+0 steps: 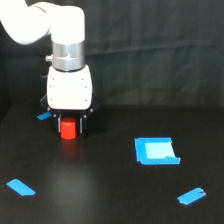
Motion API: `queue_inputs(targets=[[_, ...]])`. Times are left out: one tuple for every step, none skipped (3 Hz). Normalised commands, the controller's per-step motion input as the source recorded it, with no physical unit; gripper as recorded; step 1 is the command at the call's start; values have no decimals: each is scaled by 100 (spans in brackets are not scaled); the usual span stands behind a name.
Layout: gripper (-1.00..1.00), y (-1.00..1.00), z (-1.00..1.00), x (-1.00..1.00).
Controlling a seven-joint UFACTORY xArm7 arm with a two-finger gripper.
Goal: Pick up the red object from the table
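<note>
The red object (68, 128) is a small red-orange cylinder standing upright under my white gripper housing (70, 89), at the exterior view's left on the black table (100, 175). My gripper (69, 126) points straight down, with its dark fingers (83, 125) on either side of the cylinder. The fingers are still open around it, with a gap between the cylinder and the right finger. The cylinder's base appears at or just above the table surface, with a faint red reflection below it.
A blue square patch (156, 150) lies at the exterior view's right. Blue tape strips lie at the front left (21, 187), the front right (191, 196) and beside the gripper (44, 116). A black curtain hangs behind.
</note>
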Motion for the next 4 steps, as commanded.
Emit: queue_inputs(targets=[[-100, -7, 7, 4], [-95, -9, -5, 10], [-100, -30, 100, 12], [-96, -24, 95, 13]])
